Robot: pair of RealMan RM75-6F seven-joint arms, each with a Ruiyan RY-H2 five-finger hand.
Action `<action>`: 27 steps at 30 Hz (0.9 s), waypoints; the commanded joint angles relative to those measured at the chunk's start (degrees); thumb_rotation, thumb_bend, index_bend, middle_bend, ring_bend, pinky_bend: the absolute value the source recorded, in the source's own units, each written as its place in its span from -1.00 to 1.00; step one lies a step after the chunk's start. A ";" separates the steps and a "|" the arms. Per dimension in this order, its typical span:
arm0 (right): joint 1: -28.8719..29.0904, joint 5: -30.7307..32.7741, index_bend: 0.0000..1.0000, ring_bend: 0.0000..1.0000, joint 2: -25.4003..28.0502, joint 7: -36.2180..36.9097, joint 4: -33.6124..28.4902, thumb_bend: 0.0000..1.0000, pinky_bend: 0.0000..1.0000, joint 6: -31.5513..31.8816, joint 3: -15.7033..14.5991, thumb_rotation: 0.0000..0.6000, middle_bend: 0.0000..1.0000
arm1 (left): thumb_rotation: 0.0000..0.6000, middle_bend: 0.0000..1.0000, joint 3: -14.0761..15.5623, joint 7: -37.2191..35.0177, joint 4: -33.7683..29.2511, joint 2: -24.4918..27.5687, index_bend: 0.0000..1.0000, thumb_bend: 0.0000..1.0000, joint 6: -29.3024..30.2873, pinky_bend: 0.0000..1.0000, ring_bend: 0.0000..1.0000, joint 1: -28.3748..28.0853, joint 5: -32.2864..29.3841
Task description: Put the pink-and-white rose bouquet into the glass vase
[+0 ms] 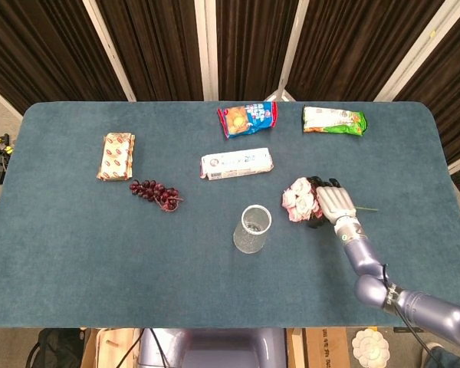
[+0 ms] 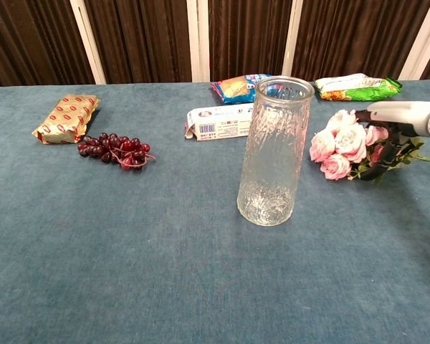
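The pink-and-white rose bouquet (image 1: pixel 297 199) lies on the table to the right of the glass vase (image 1: pixel 252 228), blooms pointing left. The vase stands upright and empty near the table's middle. My right hand (image 1: pixel 333 202) is over the bouquet's leafy stem end, palm down, with its dark fingers (image 2: pixel 384 152) spread down around the leaves. In the chest view the roses (image 2: pixel 340 147) rest on the cloth beside the vase (image 2: pixel 274 154), and the right hand (image 2: pixel 405 115) hovers just above the leaves. A thin stem sticks out to the right past the hand. My left hand is out of sight.
A bunch of dark grapes (image 1: pixel 155 191) and a gold packet (image 1: pixel 116 156) lie at the left. A white box (image 1: pixel 236 162), a blue-and-red snack bag (image 1: pixel 248 118) and a green bag (image 1: pixel 334 120) lie behind the vase and bouquet.
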 commanded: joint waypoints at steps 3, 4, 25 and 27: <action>1.31 0.79 -0.44 -0.26 -2.86 -0.48 2.73 -0.82 -0.99 1.62 0.04 1.00 -0.39 | 1.00 -1.00 -0.21 0.23 -0.22 -0.13 -0.89 -0.62 0.08 -1.00 -1.00 0.04 -0.27; 1.39 0.64 -0.41 -0.23 -3.22 -0.37 3.05 -0.82 -0.97 1.95 0.10 1.00 -0.35 | 1.00 -1.00 -0.21 0.24 -0.27 -0.15 -0.88 -0.62 0.10 -1.00 -1.00 0.05 -0.25; 0.05 -1.42 -0.11 0.15 9.35 13.02 -9.71 -0.64 -0.79 -0.97 7.82 1.00 -0.03 | 1.00 -1.00 -0.33 0.44 -0.40 -0.64 -0.84 -0.62 -0.37 -1.00 -1.00 -0.28 0.15; -0.12 -0.77 -0.04 0.21 11.71 15.05 -11.29 -0.58 -0.74 -1.84 9.33 1.00 0.03 | 1.00 -1.00 -0.34 0.19 -0.33 -0.70 -0.84 -0.62 -0.22 -1.00 -1.00 -0.22 0.21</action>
